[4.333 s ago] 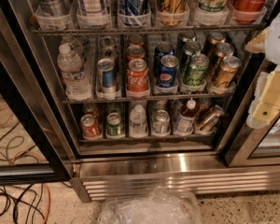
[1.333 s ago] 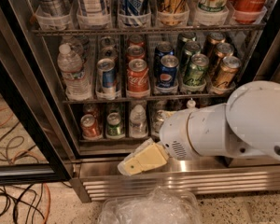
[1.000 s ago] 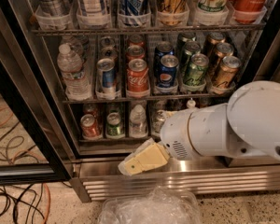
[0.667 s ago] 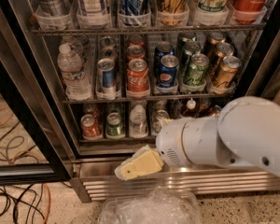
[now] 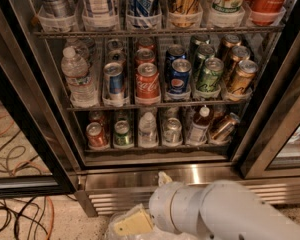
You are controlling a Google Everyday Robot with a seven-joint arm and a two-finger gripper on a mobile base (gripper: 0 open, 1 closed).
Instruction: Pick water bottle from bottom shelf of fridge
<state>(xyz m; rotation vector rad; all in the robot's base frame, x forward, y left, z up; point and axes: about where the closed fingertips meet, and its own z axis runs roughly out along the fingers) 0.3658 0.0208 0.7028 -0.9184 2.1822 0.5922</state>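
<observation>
Approach step, no grasp yet. Water bottle [image 5: 148,129] stands mid bottom shelf [image 5: 155,147] of fridge [image 5: 140,180], btwn cans, at 12 o'clock from claw [image 5: 133,223]. Claw sits low, 6 o'clock of view; grip open. Next: rise, reach in twd bottle. Vs 0.7 s ago, claw has dropped twd 7 o'clock.

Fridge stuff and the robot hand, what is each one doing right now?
fridge: door open.
water bottle: upright on the bottom shelf, capped, untouched.
big water bottle: upright on the middle shelf, capped.
gold can: leaning over, bottom shelf's right end.
hand: low by the steel base, outside the fridge.
</observation>
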